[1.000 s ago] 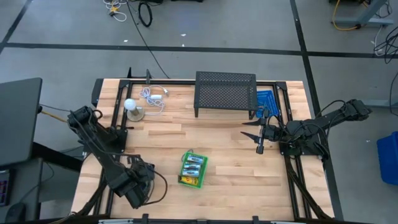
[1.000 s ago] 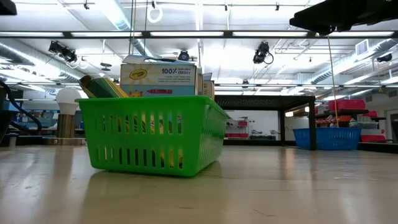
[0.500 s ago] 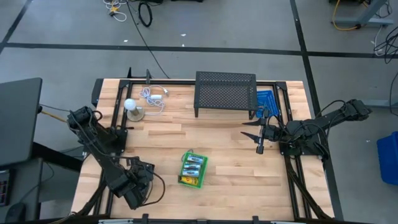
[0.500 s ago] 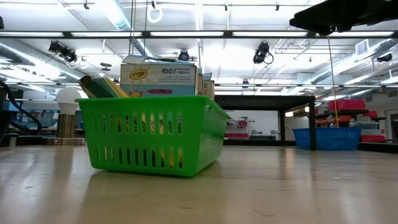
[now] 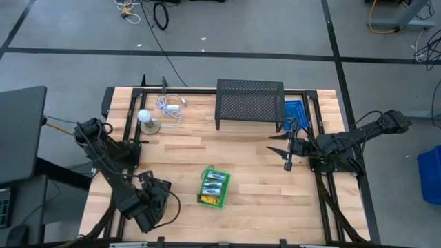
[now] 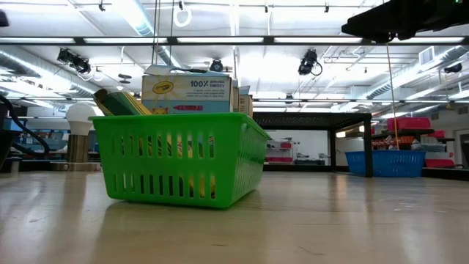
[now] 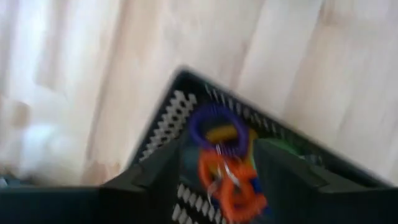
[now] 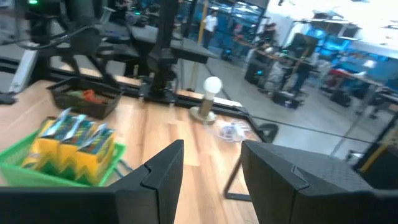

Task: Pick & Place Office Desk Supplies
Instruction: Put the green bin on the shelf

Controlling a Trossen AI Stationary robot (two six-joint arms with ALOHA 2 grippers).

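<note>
At the lower left of the high view, the left end effector [image 7: 221, 160] hung with fingers spread and gripping nothing over the black mesh tray [image 7: 163, 119] of orange, purple and yellow thin loops [image 7: 224, 169]. These looked tangled, so a careless lift might drag several out. The yellow crayon boxes [image 5: 213, 184] filled the green plastic basket [image 6: 176, 163] at the desk's [image 5: 248, 176] centre. Right of it, the right end effector [image 8: 212, 149] waited, parted and empty.

The dark left gripper [image 5: 153, 207] hangs low over the table's near-left corner, fingers parted. The dark right gripper [image 5: 284, 146] waits at the right side, fingers [image 8: 163, 177] apart, pointing toward the centre.
</note>
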